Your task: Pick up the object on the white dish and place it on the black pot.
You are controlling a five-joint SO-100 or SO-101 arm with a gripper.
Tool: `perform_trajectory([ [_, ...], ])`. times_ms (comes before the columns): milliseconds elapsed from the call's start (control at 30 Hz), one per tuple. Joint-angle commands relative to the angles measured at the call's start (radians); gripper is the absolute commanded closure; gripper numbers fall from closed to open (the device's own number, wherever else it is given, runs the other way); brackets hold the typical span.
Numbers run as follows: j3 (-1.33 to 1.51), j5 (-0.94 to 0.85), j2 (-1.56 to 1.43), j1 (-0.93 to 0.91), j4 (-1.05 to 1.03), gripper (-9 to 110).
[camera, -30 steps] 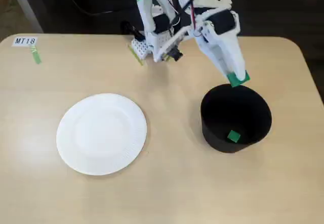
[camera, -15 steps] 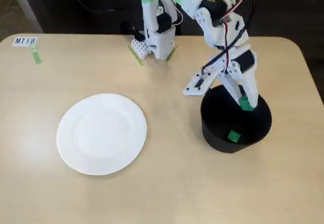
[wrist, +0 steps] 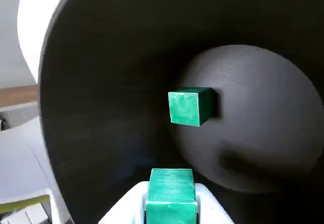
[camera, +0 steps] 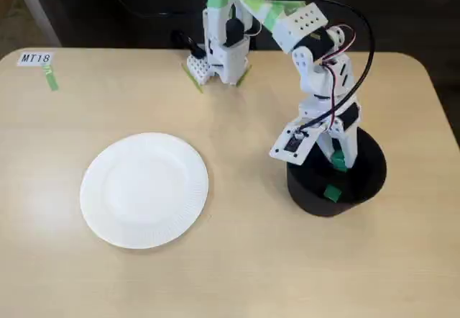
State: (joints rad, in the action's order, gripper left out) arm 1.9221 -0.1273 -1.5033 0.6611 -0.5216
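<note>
Hanging inside the mouth of the black pot [camera: 363,181], my gripper [camera: 338,161] pinches the green cube [wrist: 171,196] between its white fingers, above the pot's floor. A second green cube [wrist: 188,106] already lies on that floor — straight ahead of mine in the wrist view. The white dish [camera: 108,221] sits bare, well to the pot's left in the fixed view — release looks next.
</note>
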Motion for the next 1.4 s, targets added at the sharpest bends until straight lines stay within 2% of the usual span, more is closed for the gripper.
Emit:
perform_trajectory([
  [0, -0.020, -0.015, 0.009, 0.009, 0.014, 101],
  [467, -0.067, -0.080, -0.011, -0.015, -0.005, 101],
  [533, -0.067, -0.115, -0.034, -0.020, -0.029, 86],
  [600, -0.074, -0.141, -0.058, -0.026, -0.057, 78],
  [767, -0.124, -0.186, -0.086, -0.038, -0.120, 71],
  [933, -0.167, -0.184, -0.112, -0.035, -0.141, 77],
  [1067, -0.178, -0.137, -0.247, -0.054, -0.190, 100],
  [1233, -0.176, -0.109, -0.479, -0.170, -0.313, 101],
  [1367, -0.078, -0.072, -0.661, -0.362, -0.383, 101],
])
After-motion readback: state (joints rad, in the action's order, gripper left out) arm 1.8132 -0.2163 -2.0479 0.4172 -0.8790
